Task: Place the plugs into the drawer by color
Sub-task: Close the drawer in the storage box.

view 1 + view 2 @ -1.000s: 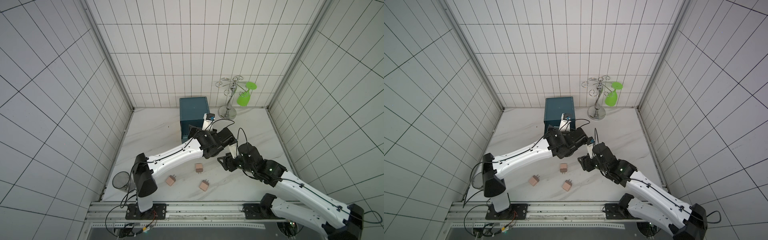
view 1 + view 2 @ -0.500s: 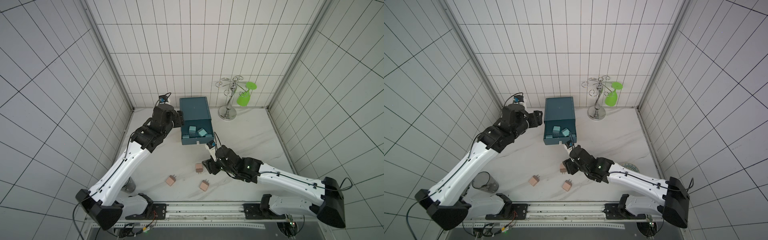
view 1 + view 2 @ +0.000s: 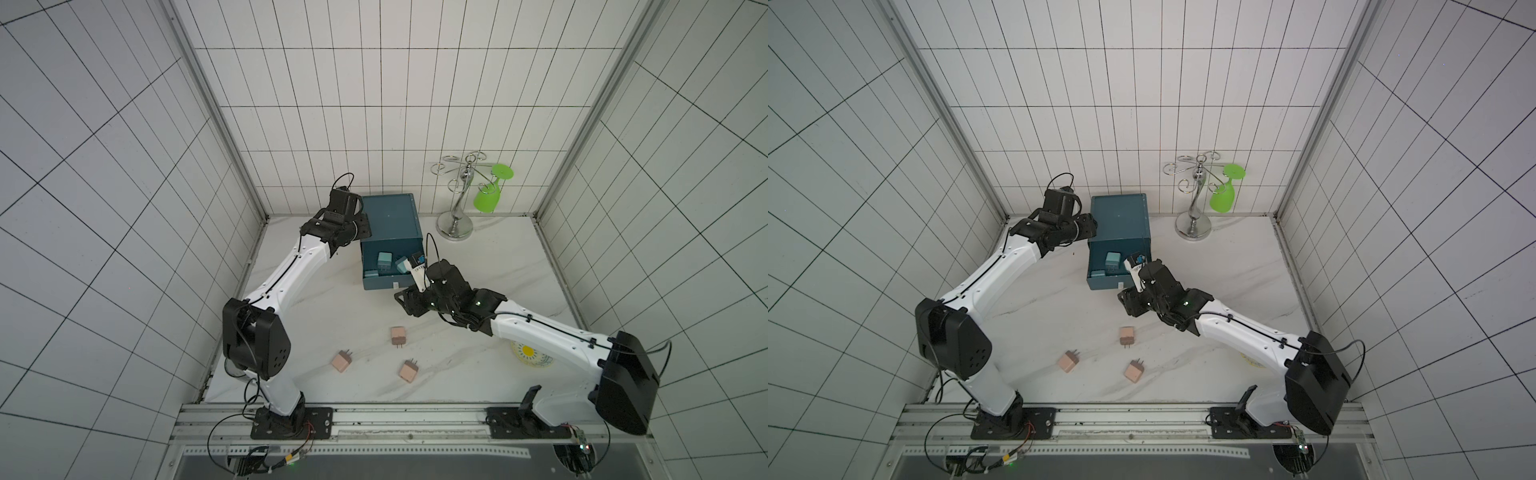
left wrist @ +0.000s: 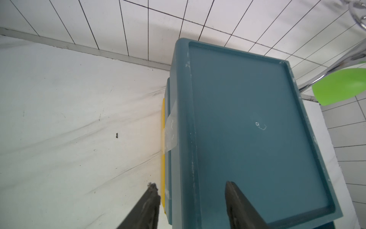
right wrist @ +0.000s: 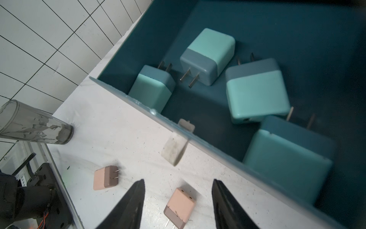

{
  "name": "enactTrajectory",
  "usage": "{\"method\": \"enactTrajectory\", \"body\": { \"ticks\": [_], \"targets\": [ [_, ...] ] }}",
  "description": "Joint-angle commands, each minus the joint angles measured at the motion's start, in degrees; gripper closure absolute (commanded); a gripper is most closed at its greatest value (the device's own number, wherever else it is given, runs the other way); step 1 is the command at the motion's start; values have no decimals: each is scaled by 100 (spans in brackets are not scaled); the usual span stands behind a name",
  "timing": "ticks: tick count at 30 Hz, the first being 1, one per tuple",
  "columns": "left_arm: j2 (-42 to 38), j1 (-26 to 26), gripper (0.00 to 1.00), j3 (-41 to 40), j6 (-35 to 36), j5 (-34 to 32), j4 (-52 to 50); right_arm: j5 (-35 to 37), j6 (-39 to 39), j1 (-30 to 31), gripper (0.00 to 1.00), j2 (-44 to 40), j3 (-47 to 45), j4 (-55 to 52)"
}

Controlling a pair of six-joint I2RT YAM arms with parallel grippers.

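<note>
The teal drawer (image 3: 390,285) stands pulled out of its cabinet (image 3: 388,220) and holds several teal plugs (image 5: 257,93). Three pinkish-tan plugs lie on the table in both top views (image 3: 398,335) (image 3: 342,360) (image 3: 409,370) (image 3: 1126,335). My right gripper (image 5: 178,184) hovers open just in front of the drawer's front wall (image 5: 198,138), above one pinkish plug (image 5: 179,206), with nothing held. My left gripper (image 4: 191,186) is open at the cabinet's left top edge (image 4: 184,119). One finger (image 4: 152,198) is over the table and the other is over the cabinet top.
A chrome stand (image 3: 455,226) with a hanging green glass (image 3: 486,195) stands at the back right. A clear tumbler (image 5: 35,126) is near the front left rail. A yellow-white disc (image 3: 530,353) lies under my right arm. A pale pull tab (image 5: 174,148) hangs from the drawer front.
My left arm left the drawer front and swung back to the cabinet's left edge, its jaws narrowing. My right gripper dipped towards the pinkish plugs, then came up near the drawer front, jaws narrower.
</note>
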Motion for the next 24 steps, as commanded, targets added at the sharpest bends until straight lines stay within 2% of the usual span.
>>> {"method": "enactTrajectory", "body": {
  "ticks": [1,2,4,5,6,13,17,22,24],
  "targets": [
    [349,56,60,150,140,166,-75,90,-203,-30,44,223,518,29],
    [402,59,64,122,155,142,-70,194,-231,-28,44,316,631,-36],
    [505,71,67,81,192,175,-59,351,-304,-29,45,507,872,-193],
    [561,82,75,63,224,215,-56,412,-357,-34,46,619,1006,-288],
    [622,98,79,69,226,236,-92,457,-402,-27,47,730,1113,-317],
    [876,123,80,144,303,546,-341,814,-690,8,55,1651,2240,-904],
    [913,125,81,94,361,656,-353,1057,-803,85,56,1929,2687,-998],
    [865,125,82,34,395,769,-351,1230,-899,-202,56,2482,3379,-1317],
    [826,125,82,-9,390,922,-328,1564,-969,-253,56,2750,3773,-1483]
  ]
}}
